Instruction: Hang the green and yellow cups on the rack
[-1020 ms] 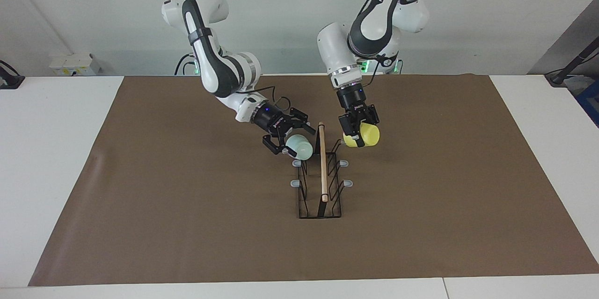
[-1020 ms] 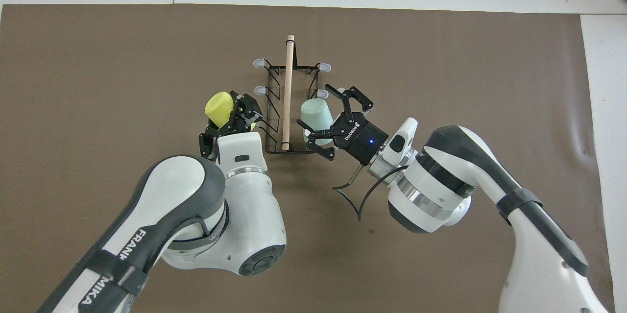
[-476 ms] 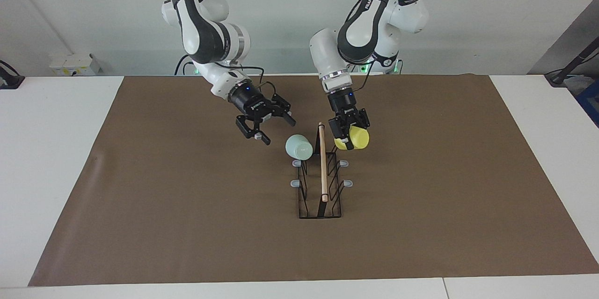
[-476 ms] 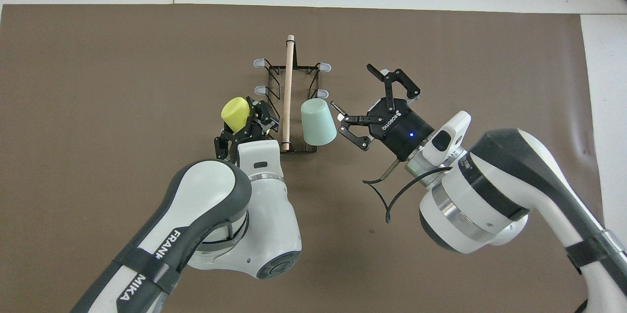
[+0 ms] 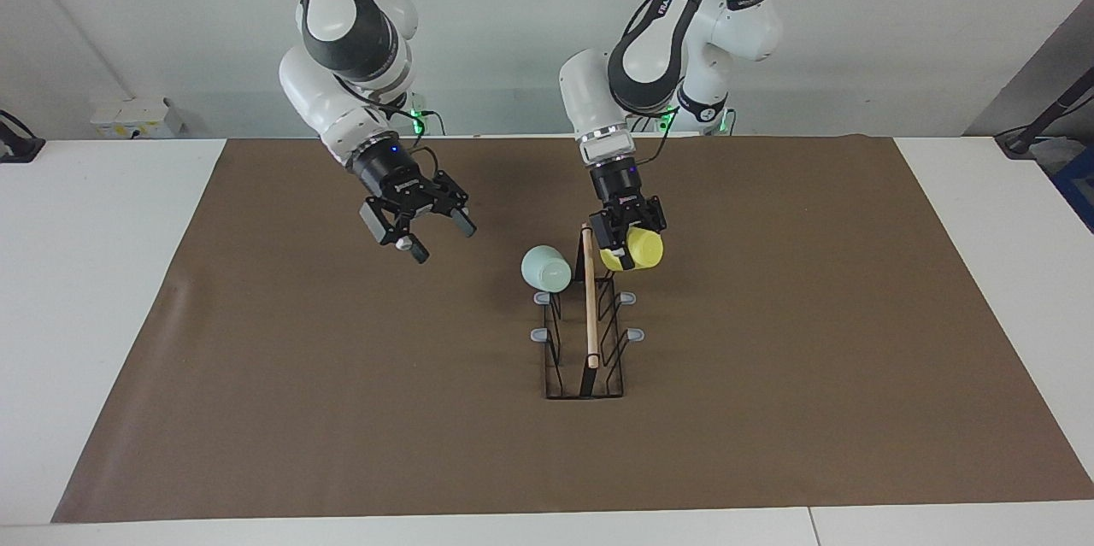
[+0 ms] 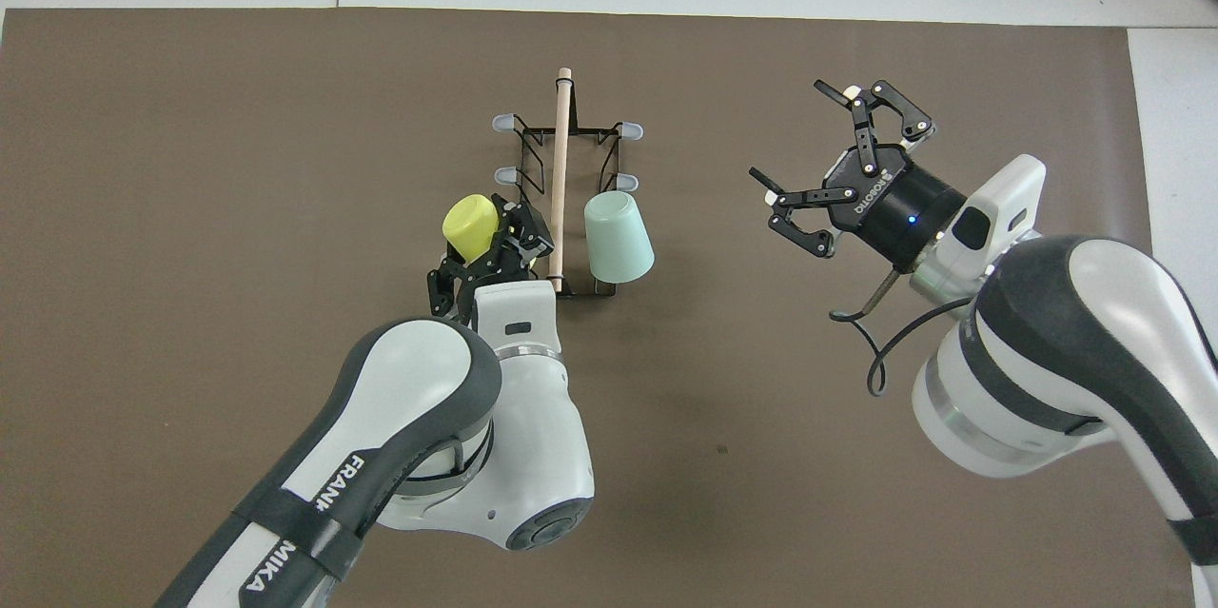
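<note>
L gripper (image 5: 628, 249) clamped on yellow cup (image 5: 643, 248), held in the air right at rack's (image 5: 585, 341) robot-end, on the L-arm side of the wooden rod (image 5: 590, 298). Green cup (image 5: 546, 267) hangs mouth-down on the robot-end prong, R-arm side of rack, nothing gripping it. R gripper (image 5: 420, 228) fingers wide apart, empty, up over bare brown mat (image 5: 342, 409), well apart from rack twd R-arm end. Rack sits mid-mat, rod running near-to-far; remaining grey-tipped prongs bare.

Left gripper (image 5: 626, 245) angled down with jaws clamped; right gripper (image 5: 420, 231) raised, jaws spread wide.
</note>
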Robot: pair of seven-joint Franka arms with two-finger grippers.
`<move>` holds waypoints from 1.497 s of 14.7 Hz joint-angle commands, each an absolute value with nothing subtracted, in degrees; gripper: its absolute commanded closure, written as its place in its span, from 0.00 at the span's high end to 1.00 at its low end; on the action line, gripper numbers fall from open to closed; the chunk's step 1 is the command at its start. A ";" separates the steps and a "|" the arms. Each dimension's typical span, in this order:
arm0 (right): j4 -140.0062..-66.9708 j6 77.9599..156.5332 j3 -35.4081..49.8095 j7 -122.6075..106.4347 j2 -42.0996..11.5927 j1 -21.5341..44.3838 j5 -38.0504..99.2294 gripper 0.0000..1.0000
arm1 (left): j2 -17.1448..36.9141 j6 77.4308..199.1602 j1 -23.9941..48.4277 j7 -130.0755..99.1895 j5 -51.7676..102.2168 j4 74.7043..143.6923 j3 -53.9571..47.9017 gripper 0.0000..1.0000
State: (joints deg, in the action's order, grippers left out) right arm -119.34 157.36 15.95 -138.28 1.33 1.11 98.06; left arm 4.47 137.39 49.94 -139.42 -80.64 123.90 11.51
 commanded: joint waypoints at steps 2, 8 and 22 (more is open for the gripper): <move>-118.92 152.59 15.82 -130.62 0.88 -3.42 79.94 1.00 | 5.01 138.51 50.63 -139.84 -81.74 123.05 12.22 0.36; -117.43 148.20 15.65 -104.12 -0.79 -7.64 37.53 1.00 | 4.66 142.02 50.54 -138.78 -81.39 123.05 12.13 1.00; -105.31 119.64 15.73 -35.72 -1.14 -11.25 -6.67 1.00 | 3.25 158.19 41.32 -120.96 -80.86 121.47 12.30 1.00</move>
